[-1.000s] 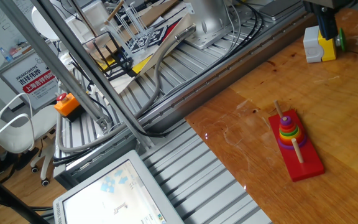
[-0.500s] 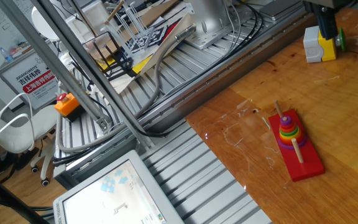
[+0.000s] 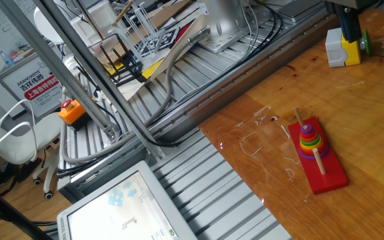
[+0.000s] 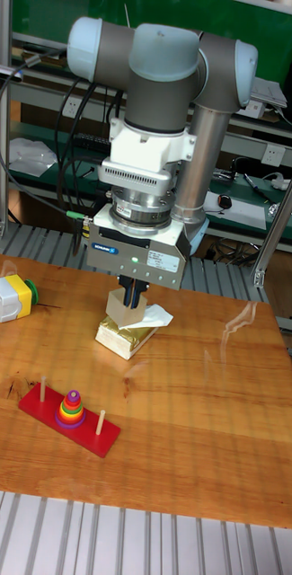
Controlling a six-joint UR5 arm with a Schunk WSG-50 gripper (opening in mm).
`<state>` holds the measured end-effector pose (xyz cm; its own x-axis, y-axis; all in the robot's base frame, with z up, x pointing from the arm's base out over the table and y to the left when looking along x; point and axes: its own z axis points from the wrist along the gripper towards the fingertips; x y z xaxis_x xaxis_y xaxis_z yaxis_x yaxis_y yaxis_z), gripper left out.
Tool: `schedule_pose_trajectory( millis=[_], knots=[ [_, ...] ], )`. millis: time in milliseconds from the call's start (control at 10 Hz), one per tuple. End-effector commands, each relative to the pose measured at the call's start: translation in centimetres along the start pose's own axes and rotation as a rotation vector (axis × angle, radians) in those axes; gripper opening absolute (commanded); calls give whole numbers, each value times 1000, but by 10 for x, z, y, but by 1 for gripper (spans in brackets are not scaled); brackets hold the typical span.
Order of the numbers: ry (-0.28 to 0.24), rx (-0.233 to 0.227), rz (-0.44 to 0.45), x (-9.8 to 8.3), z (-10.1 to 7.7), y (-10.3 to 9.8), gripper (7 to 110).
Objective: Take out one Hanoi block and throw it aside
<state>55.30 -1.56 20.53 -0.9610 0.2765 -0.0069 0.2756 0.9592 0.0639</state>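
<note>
Clearly the approach step has not begun — the tool (image 4: 132,301) hangs well apart from the red peg base (image 4: 69,422), its fingers seemingly pressed close with nothing pinched. The purple ring (image 3: 310,153) lies at the bottom of the stack on the middle peg, on the wooden surface (image 4: 190,404). Next the arm must travel over the stack, spread, and descend.

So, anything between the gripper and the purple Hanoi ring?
No; the purple ring sits lowest on its peg, with the other rings stacked on top. The gripper hangs off to the side, open air between.
</note>
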Motion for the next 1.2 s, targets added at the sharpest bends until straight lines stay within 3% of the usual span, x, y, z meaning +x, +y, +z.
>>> schedule_pose_trajectory(
  millis=[0, 200, 400, 800, 900, 1100],
  knots=[
    [6, 23, 37, 2, -1, -6, 7],
    [-40, 99, 99, -9, -3, -26, 7],
    [-56, 116, 137, -12, -3, -30, 7],
    [-86, -11, 289, -22, -2, -1, 7],
    [-84, -17, 313, -21, -2, 0, 7],
    [-83, 17, 324, -20, -2, -8, 7]
  ],
)
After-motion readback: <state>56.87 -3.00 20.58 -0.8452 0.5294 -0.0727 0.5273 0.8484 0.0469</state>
